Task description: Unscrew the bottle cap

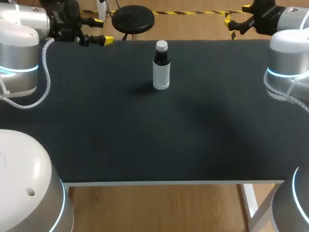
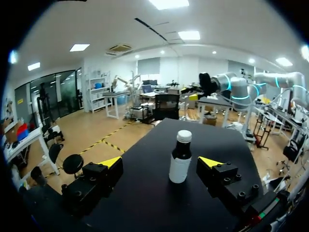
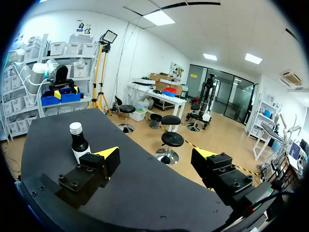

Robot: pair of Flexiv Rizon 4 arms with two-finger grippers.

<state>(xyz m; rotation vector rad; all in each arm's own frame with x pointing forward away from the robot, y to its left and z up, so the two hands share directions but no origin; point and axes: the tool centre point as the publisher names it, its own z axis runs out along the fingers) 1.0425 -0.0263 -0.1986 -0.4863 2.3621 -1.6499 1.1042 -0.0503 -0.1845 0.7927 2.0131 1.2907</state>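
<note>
Our left gripper (image 1: 102, 30) hangs at ten o'clock over the black table (image 1: 145, 140), fingers spread wide, holding nothing. The bottle (image 1: 161, 70) stands upright toward twelve o'clock, its white cap (image 1: 161, 46) on, apart from both arms. Our right gripper (image 1: 236, 15), at two o'clock, is likewise spread and empty.

Lower part of bottle (image 3: 78, 143) hidden behind right end effector (image 3: 154, 153).

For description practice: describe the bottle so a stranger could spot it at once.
Start at the black table. Near the middle of its far edge stands a small dark bottle. Its white cap and label set it apart from the yellow-tipped jaws.
</note>
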